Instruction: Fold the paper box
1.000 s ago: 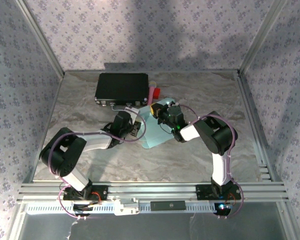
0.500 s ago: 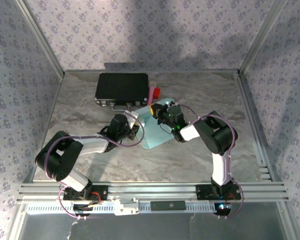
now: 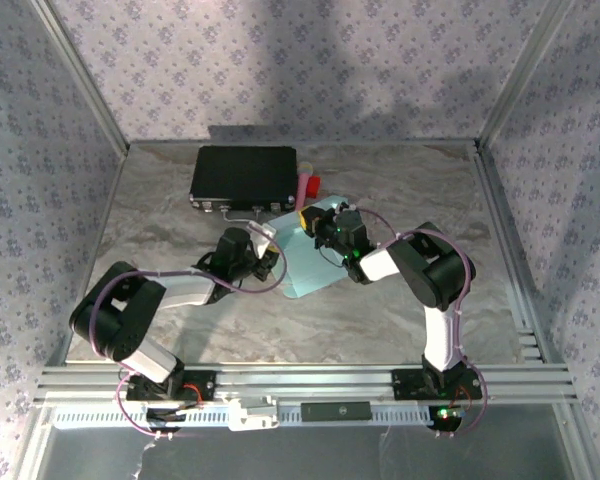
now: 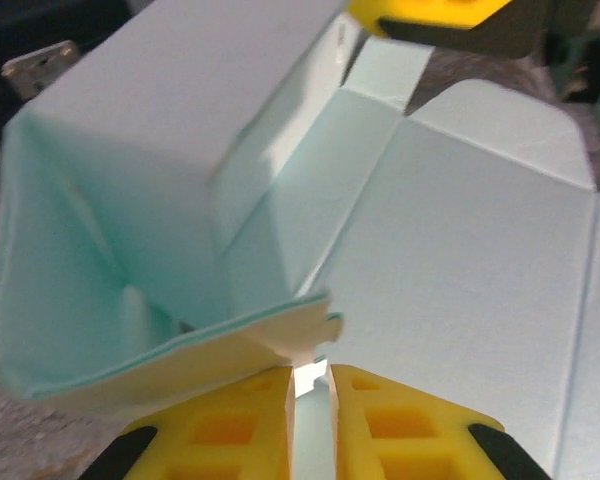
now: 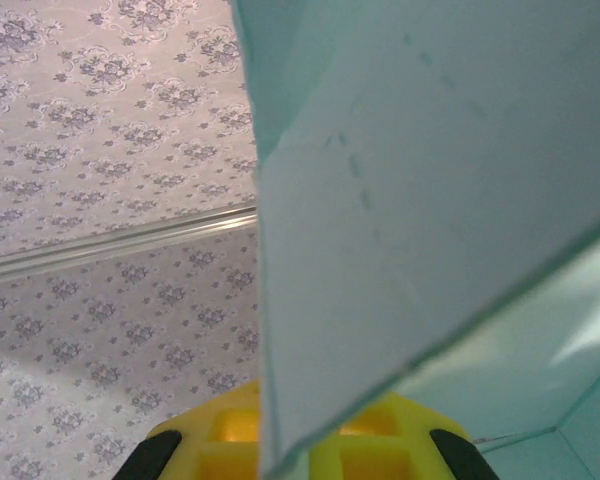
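Note:
The paper box [image 3: 305, 272] is pale light-blue card, partly folded, lying mid-table between both arms. In the left wrist view one end of the paper box [image 4: 160, 200] stands up as a folded wall, and flat panels stretch to the right. My left gripper [image 3: 271, 262] meets its left edge. The left gripper [image 4: 310, 378] has only a narrow slit between its yellow fingers, with a small card tab caught at the tips. My right gripper [image 3: 316, 226] holds the far edge. In the right wrist view the right gripper [image 5: 285, 445] is shut on a raised flap of the paper box [image 5: 430, 200].
A black rectangular case [image 3: 243, 175] lies at the back of the table. A small pink and red object [image 3: 308, 185] sits beside its right end. Metal frame rails run along the table sides, with patterned walls behind them.
My left arm has drawn slightly left and towards its base, and its jaws have narrowed a little. The right arm and its hold on the flap look unchanged.

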Motion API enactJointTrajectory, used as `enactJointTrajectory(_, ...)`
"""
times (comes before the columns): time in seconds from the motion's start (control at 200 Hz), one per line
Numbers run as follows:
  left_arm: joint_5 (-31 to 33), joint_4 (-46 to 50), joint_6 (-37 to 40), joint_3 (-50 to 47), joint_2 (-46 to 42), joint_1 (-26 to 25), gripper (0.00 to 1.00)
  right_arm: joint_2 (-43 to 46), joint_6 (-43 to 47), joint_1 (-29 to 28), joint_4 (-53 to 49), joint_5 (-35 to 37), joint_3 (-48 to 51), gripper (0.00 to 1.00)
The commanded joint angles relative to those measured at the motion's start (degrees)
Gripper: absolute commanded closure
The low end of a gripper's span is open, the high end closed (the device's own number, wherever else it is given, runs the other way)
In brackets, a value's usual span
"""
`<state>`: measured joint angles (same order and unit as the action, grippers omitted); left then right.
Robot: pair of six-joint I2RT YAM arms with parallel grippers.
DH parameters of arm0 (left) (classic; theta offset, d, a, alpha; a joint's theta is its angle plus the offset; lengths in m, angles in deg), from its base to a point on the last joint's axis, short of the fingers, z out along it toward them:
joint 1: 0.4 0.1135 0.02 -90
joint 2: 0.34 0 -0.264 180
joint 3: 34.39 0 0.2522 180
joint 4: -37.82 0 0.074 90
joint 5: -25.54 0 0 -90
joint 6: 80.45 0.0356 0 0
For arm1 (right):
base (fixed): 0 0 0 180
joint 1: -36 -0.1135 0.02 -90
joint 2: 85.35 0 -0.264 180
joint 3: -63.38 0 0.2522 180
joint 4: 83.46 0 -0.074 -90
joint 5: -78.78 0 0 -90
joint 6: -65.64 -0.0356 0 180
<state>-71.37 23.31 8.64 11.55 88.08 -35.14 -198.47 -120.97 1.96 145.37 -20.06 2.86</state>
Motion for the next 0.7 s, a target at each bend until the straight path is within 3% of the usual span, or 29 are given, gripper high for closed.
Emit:
enactJointTrajectory(0.0,-1.7,0.0,0.5,3.8,0.5,-2.2,0.82,-1.5,-1.3,-0.7,-7.7,-1.5,0.7,1.00)
enactJointTrajectory(0.14,2.8,-1.2,-1.2,3.9,1.1,-3.1,0.81,-1.5,-1.3,-0.9,-7.8,-1.5,0.4,1.00)
enactJointTrajectory(0.32,2.4,-1.7,-2.7,3.9,0.1,-2.3,0.83,-1.2,-1.2,-1.0,-8.2,-1.4,0.4,1.00)
enactJointTrajectory(0.505,3.0,12.2,-3.4,3.2,-11.5,-3.3,0.82,-0.5,-0.9,-0.6,-8.7,-1.3,0.8,1.00)
enactJointTrajectory(0.6,7.3,12.5,-7.2,-2.0,-19.4,-3.0,0.79,-0.5,-0.7,-0.5,-8.7,-1.5,0.6,1.00)
enactJointTrajectory(0.695,10.0,14.3,-11.1,-5.2,-24.2,0.5,0.77,-0.5,-0.6,-0.5,-8.7,-1.7,0.4,1.00)
